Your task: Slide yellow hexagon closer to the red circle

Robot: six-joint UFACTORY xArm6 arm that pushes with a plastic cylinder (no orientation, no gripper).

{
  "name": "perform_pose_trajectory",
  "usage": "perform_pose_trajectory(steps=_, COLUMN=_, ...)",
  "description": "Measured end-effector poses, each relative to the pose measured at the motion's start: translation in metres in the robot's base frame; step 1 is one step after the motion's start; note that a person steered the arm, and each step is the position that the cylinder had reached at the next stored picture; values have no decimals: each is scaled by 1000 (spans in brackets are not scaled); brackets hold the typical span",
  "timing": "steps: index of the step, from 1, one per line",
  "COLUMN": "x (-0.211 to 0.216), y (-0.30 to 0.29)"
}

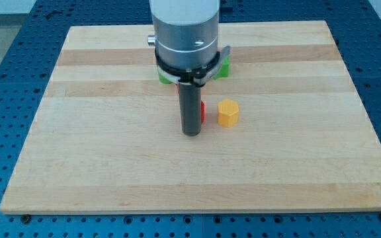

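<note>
My tip (191,133), holding nothing, stands left of the small yellow hexagon block (227,114), probably hiding most of the red circle block (202,111).

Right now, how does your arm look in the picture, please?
A wide silver-grey cylinder body with a darker band below it, then a black clamp ring. From there a straight dark grey rod goes down to my tip. A small silver bolt shows at the side. No cables or markings are visible.
</note>
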State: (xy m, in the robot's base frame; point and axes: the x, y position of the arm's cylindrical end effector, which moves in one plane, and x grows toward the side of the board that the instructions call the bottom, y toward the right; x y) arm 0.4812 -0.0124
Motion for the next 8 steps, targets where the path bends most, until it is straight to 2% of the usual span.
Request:
perform_pose_trajectory(steps=3, x=-24, y=3)
perform_pose_trajectory(steps=4, x=-18, y=3)
perform_pose_trajectory(steps=5, x=50, y=21)
perform_pose_trajectory(steps=6, x=49, y=78)
perform_pose_trajectory(steps=7, x=43, y=96)
perform_pose_trajectory(steps=8, x=18, y=94)
